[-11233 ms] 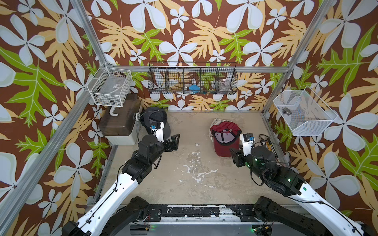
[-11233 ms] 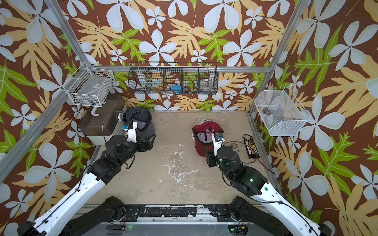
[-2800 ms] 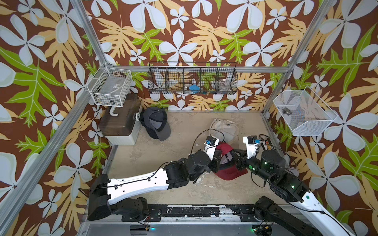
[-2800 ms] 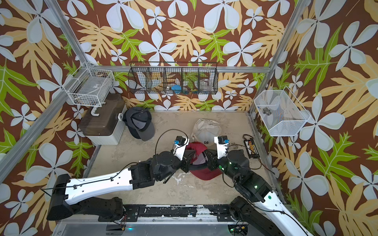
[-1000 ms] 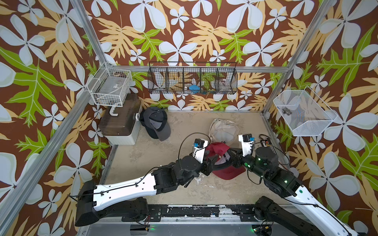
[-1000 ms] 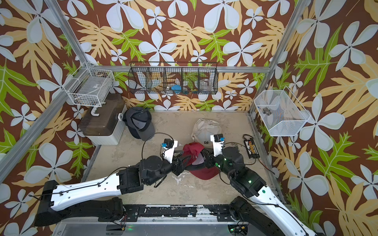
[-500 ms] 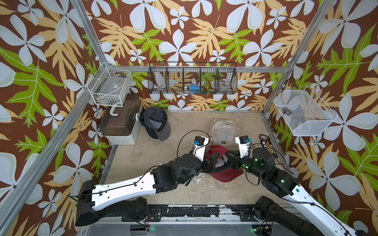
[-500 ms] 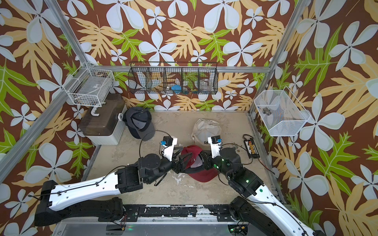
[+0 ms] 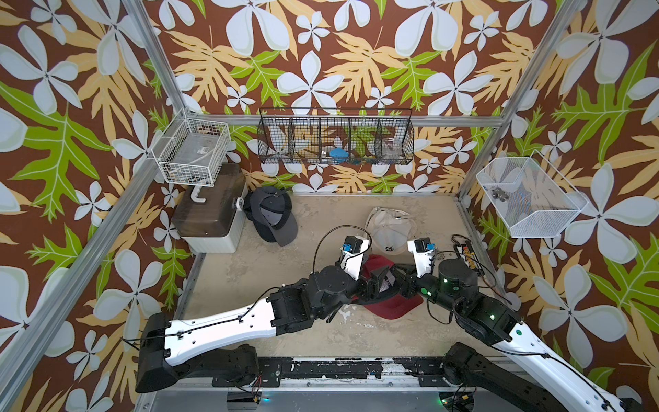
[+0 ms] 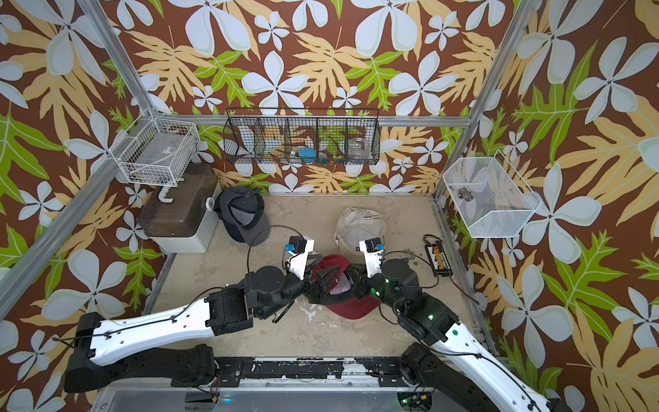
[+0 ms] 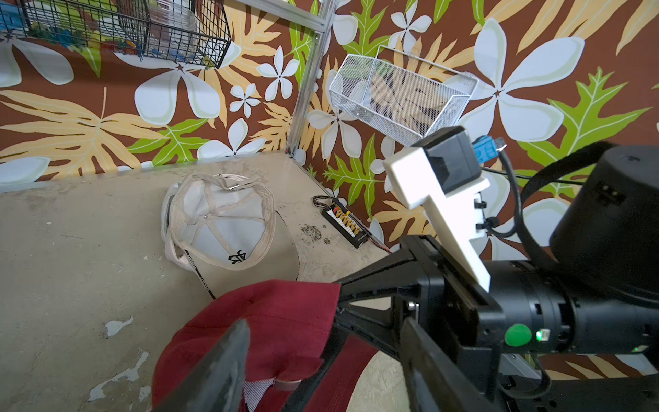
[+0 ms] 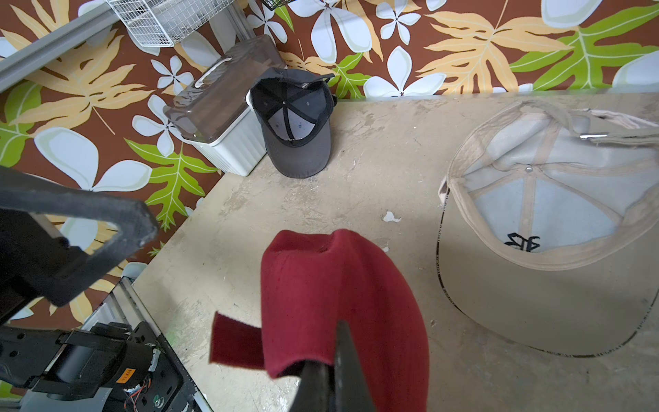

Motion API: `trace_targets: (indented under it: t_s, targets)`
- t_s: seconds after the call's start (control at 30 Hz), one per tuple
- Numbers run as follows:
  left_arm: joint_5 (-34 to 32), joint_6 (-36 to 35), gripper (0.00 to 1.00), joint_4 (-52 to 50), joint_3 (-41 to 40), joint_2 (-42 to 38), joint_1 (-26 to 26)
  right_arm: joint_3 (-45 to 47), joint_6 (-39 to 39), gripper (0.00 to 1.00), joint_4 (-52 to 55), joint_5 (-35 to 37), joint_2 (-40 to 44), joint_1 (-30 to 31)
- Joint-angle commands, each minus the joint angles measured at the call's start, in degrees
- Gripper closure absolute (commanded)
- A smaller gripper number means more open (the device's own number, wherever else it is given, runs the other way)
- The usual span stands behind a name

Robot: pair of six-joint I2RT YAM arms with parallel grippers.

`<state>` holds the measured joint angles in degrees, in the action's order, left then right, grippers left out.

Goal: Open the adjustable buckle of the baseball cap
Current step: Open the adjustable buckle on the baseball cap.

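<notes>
Red cap [image 9: 394, 305] is held up front-centre above table [image 9: 285, 257], just before beige cap [image 12: 535, 303]. Right gripper [image 12: 337, 356] is clamped on its back edge. Left gripper [image 9: 374, 281] has jaws apart, gripping nothing. Strap end [image 12: 235, 342] is loose. Beige cap's black stitched mark [image 12: 522, 242] maybe reads "AR"; brim print unreadable.

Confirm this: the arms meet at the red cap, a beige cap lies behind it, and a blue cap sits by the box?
No: the cap by the box is dark grey, not blue, as the right wrist view shows. The rest holds.
</notes>
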<state>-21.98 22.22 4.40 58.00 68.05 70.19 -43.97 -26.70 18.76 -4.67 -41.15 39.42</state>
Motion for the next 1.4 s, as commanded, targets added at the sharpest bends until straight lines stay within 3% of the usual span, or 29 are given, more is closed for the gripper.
trace_targets:
  t_s: [0.0,0.73,0.83,1.07,1.37]
  targets:
    - [0.86,0.52,0.31,-0.10,-0.47,0.46,0.03,-0.61,0.42,1.00,-2.33,0.79,0.28,0.13]
    - [-1.04,-0.57,0.36,1.97,-1.49,4.01,0.02,-1.30,-0.10,1.00,-2.05,1.21,0.45,1.70]
    - [-1.14,-0.68,0.44,1.95,-1.27,4.53,0.03,-1.47,-0.18,1.00,-1.95,1.83,0.45,2.51]
    - [-1.75,-0.26,0.79,1.94,-1.67,4.12,0.02,-2.00,-0.06,1.00,-1.67,2.72,0.71,3.12]
    - [-1.75,0.27,0.93,1.81,-2.95,2.61,0.03,-2.73,-0.35,1.00,-1.43,3.38,0.89,3.10]
